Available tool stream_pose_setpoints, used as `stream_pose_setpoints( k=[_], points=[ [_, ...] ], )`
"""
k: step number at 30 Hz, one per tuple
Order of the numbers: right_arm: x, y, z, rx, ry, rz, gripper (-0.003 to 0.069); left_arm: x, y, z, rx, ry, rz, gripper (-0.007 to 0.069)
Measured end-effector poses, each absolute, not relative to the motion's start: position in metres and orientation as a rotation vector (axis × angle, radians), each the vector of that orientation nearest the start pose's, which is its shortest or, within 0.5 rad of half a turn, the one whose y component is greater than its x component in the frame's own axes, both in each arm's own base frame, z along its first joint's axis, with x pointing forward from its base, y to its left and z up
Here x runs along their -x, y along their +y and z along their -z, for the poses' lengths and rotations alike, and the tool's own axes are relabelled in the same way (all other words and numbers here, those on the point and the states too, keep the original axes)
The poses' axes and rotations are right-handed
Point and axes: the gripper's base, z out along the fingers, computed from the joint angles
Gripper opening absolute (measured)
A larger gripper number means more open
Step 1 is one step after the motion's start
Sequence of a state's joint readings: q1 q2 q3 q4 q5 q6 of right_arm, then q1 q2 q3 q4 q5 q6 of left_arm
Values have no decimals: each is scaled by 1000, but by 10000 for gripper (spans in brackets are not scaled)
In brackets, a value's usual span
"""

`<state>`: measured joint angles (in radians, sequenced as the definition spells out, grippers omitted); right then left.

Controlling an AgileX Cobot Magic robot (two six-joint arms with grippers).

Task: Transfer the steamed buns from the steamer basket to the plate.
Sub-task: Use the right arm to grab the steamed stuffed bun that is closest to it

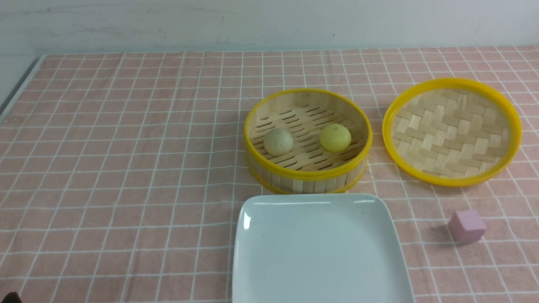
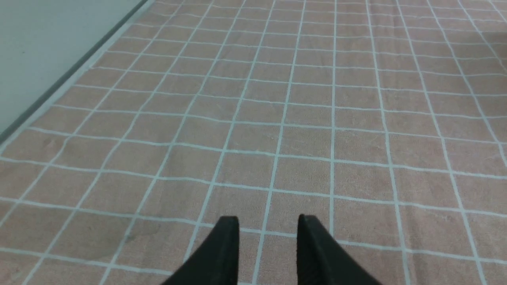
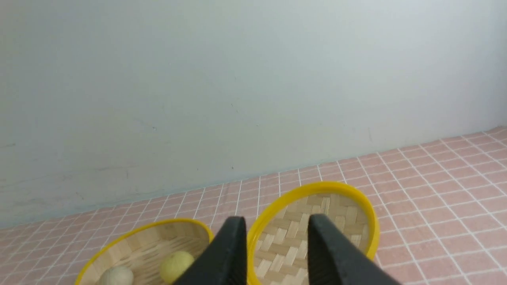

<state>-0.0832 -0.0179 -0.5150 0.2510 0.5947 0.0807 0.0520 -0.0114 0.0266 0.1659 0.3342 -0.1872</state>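
Observation:
The steamer basket (image 1: pixel 308 174) stands mid-table with two steamed buns on its slat floor: a pale beige bun (image 1: pixel 278 141) at its left and a yellow bun (image 1: pixel 335 137) at its right. The white plate (image 1: pixel 320 252) lies just in front of the basket with nothing on it. Neither arm reaches the objects in the front view. My left gripper (image 2: pixel 268 221) is open over bare pink checked cloth. My right gripper (image 3: pixel 277 221) is open and empty, raised, facing the woven lid (image 3: pixel 348 221); the basket (image 3: pixel 119 245), yellow bun (image 3: pixel 176 265) and beige bun (image 3: pixel 115 276) show beside it.
The yellow-rimmed woven lid (image 1: pixel 452 131) lies upturned right of the basket. A pink cube (image 1: pixel 466 226) sits right of the plate. Pink checked cloth (image 1: pixel 126 168) covers the table; a pale wall (image 1: pixel 252 21) runs along the far edge, and the table's left edge (image 1: pixel 17 90) shows.

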Motion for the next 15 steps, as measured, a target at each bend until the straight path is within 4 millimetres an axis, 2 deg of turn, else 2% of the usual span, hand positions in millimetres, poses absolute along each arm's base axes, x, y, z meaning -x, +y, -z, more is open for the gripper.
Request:
stream_pose_setpoints(
  k=[3,8,10,15],
  points=[
    [1,14,-320,-174,1566,-283,240,-54,7,-178,142,1788,-26,242],
    [1,16,-316,-176,1611,-318,240,-56,4,-186,271,1689,134,242],
    [1,17,-315,-175,1630,-327,240,-56,3,-189,382,1638,260,242],
    [2,18,-311,-172,1674,-334,240,-57,3,-194,468,1565,367,242]
  ],
)
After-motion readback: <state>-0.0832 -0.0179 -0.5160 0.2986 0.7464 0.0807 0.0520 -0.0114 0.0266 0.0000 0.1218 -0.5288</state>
